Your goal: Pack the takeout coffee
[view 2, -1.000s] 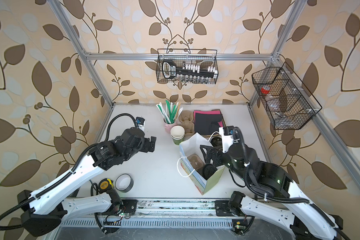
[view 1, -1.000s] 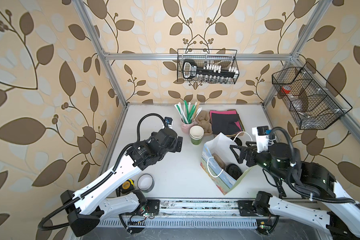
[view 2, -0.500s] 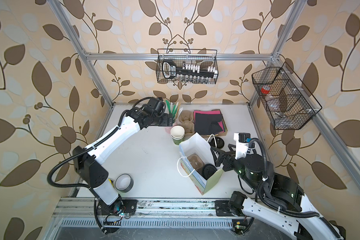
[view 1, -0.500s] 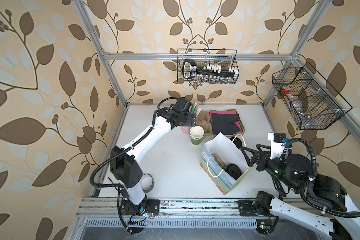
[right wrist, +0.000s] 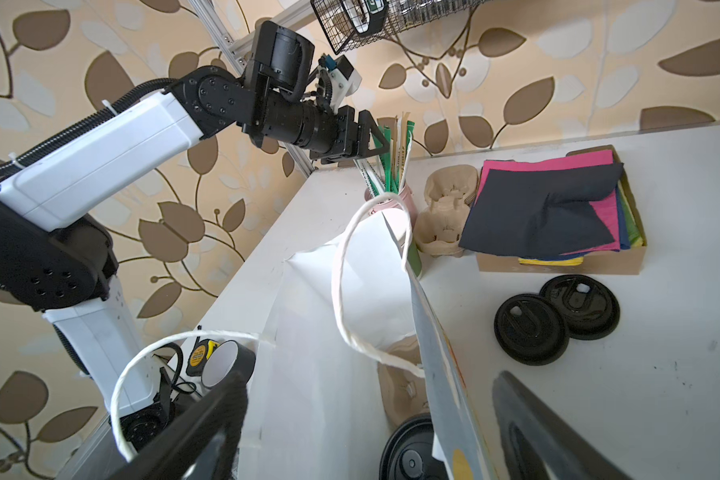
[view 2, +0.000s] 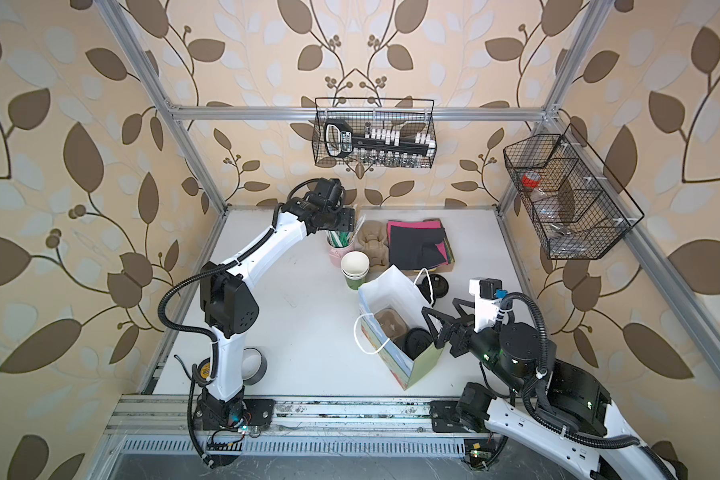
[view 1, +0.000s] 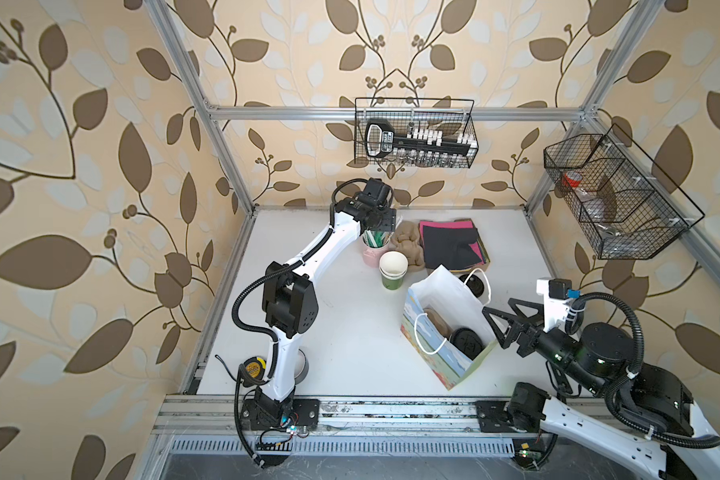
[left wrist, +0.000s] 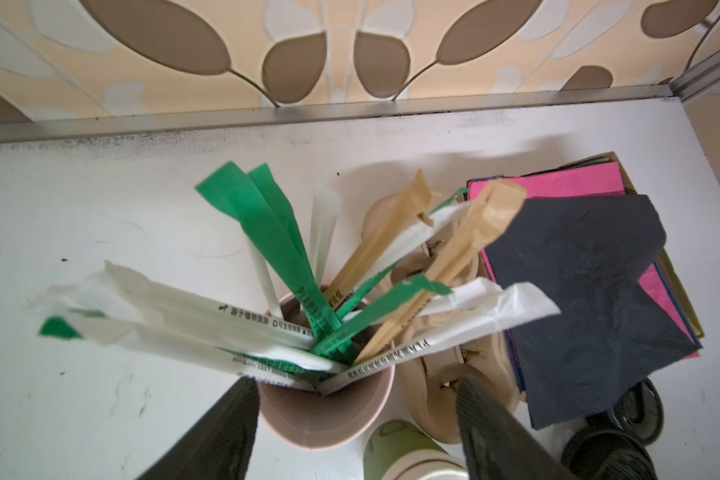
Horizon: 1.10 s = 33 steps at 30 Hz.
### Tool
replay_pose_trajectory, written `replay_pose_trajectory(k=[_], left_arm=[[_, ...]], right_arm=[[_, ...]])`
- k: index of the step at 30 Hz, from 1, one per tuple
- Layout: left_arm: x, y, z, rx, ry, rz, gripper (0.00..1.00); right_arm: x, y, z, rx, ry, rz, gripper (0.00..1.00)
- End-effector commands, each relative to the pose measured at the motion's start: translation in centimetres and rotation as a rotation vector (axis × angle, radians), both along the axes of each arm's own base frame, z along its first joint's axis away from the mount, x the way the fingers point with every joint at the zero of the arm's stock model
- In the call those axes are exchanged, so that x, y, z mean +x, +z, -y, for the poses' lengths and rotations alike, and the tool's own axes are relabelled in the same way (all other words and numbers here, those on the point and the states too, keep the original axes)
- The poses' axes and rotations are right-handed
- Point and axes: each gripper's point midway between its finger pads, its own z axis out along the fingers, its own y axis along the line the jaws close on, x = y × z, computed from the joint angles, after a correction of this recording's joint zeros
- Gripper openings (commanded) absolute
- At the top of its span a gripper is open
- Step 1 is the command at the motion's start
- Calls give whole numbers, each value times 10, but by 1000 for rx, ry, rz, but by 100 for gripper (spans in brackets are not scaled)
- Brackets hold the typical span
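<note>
Takeout coffee [view 1: 467,341]: down inside the paper bag [view 1: 443,286], at the end nearest your right arm. From above you see only its round black lid; the cup under it is hidden. The same lid shows low in the right wrist view [right wrist: 408,455]. Beside it in the bag sits a brown pulp carrier [view 1: 434,319].

The bag stands open on the counter [view 1: 350,316]. It is white inside and painted outside, with its cord handles hanging loose.

Your right jaws: wide apart, holding nothing. In both top views they sit at the bag's open end, just beside the lid. In the right wrist view the bag's painted wall runs between the two fingers [right wrist: 528,428]. Whether they touch it, cannot tell.

Your left jaws: well apart from the bag, at the back of the counter over the pink cup [left wrist: 321,419] of wrapped straws [left wrist: 267,232]. They are parted, one finger [left wrist: 208,436] to each side of the cup's rim, with nothing visibly pinched.

Around:
- A lidless stack of green paper cups [view 1: 393,270] stands just beside the pink cup.
- Two loose black lids [right wrist: 531,328] lie on the counter behind the bag.
- Stacked pulp carriers [view 1: 408,245] and a box of coloured napkins [view 1: 449,245] sit at the back.
- A tape roll [view 1: 304,368] and a tape measure [view 1: 253,368] lie by the left arm's base.
</note>
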Motion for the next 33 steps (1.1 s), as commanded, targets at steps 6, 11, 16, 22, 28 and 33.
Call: replay_pose_trajectory(k=[6, 11, 16, 22, 28, 33], left_arm=[[27, 18, 4, -2, 2, 110, 63], [31, 11, 8, -18, -1, 104, 56], [35, 9, 12, -29, -2, 102, 47], [38, 7, 17, -49, -4, 95, 36], [39, 7, 17, -46, -5, 93, 29], [37, 13, 16, -54, -1, 98, 17]], right_arm=[[-9, 4, -4, 37, 64, 39, 91], [-9, 0, -8, 29, 80, 36, 90], [-11, -1, -8, 36, 89, 39, 90], [-10, -5, -10, 34, 91, 33, 90], [-10, -7, -12, 44, 99, 29, 89], [-10, -6, -13, 47, 100, 28, 89]])
